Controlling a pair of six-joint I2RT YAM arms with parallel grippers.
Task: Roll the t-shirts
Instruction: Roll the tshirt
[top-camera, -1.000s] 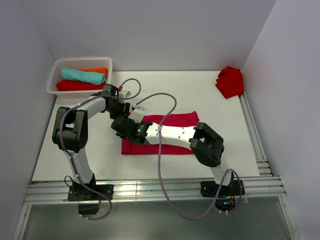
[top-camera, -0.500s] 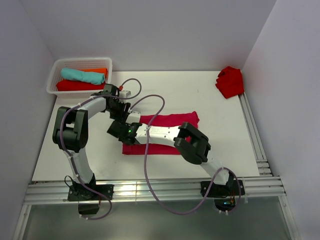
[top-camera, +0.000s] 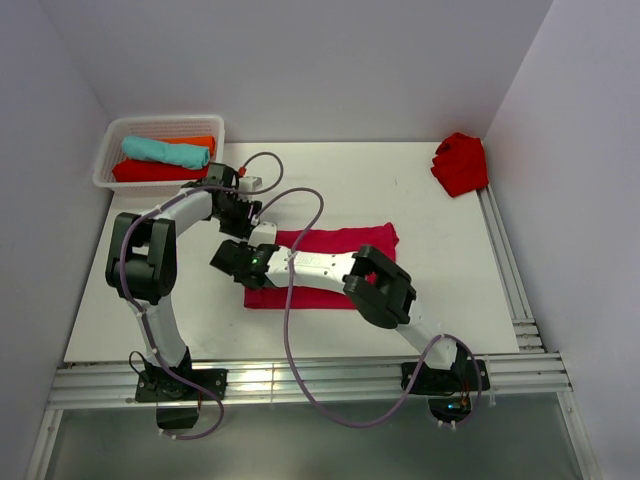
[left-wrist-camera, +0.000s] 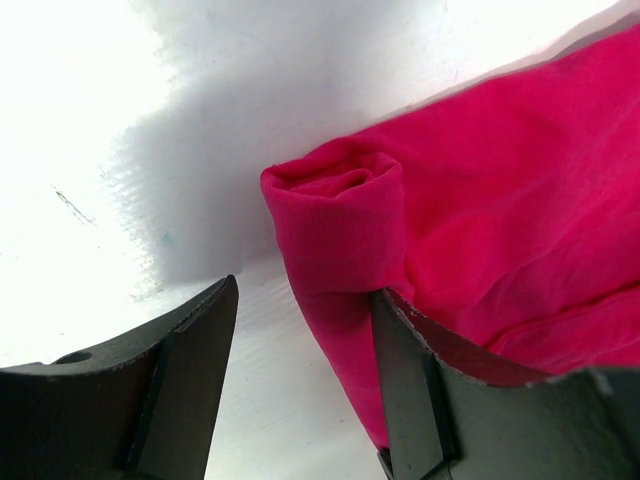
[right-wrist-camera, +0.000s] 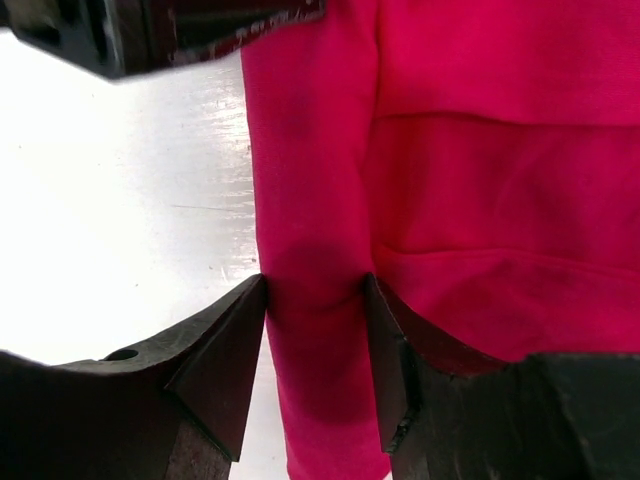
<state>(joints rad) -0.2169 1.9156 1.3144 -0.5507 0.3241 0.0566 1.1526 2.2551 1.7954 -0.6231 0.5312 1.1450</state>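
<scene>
**Both pincers at the rolled left edge**

We see the crimson t-shirt (top-camera: 340, 240) lying folded mid-counter (top-camera: 400, 190), its left edge rolled up. The right pincer (right-wrist-camera: 315, 285) is clamped on that roll, both fingers pressing into the cloth. The left pincer (left-wrist-camera: 303, 290) straddles the roll's end, jaws apart, with one finger clear. A rolled teal tee (top-camera: 165, 150) lies in the basket (top-camera: 115, 135), upper left.

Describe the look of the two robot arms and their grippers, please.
The left arm and right arm are alike: white shells between bulky black joints, with a loose greyish-purple cable looping along each. The left gripper and right gripper have dark, wedge-shaped fingers.
</scene>
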